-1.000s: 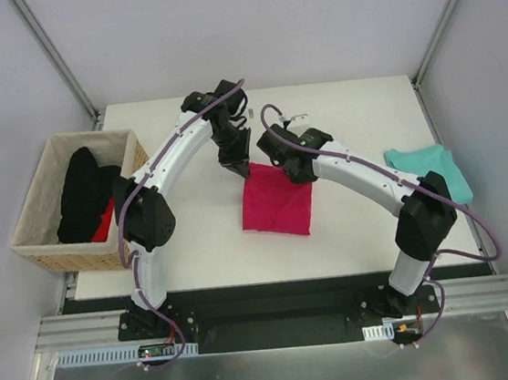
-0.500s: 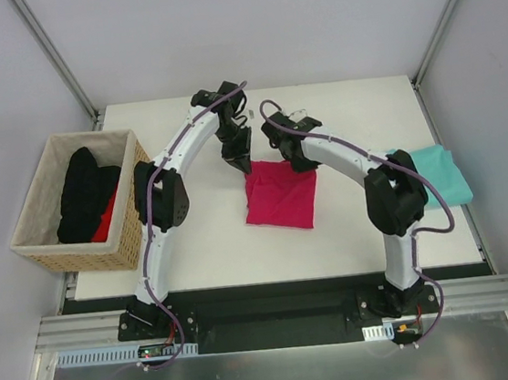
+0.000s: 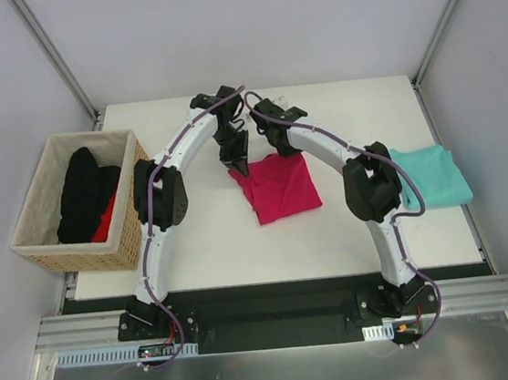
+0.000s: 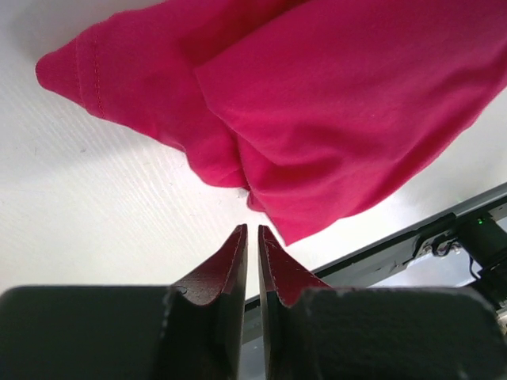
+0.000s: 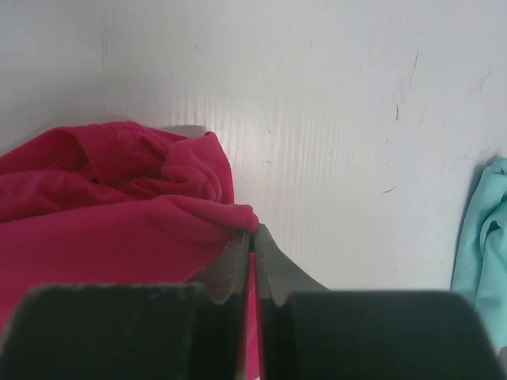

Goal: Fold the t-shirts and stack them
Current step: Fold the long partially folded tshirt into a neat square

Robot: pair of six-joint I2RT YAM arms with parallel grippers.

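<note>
Pink t-shirt rumpled on counter, far edge clamped in right claw; left claw barely apart, empty, just off the cloth. Teal t-shirt near right edge. Risks skewing the fold with any tug from that lone grip.

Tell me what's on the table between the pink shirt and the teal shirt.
Nothing: the right wrist view shows bare table between the pink shirt and the teal shirt. From above, the right arm crosses it.
</note>
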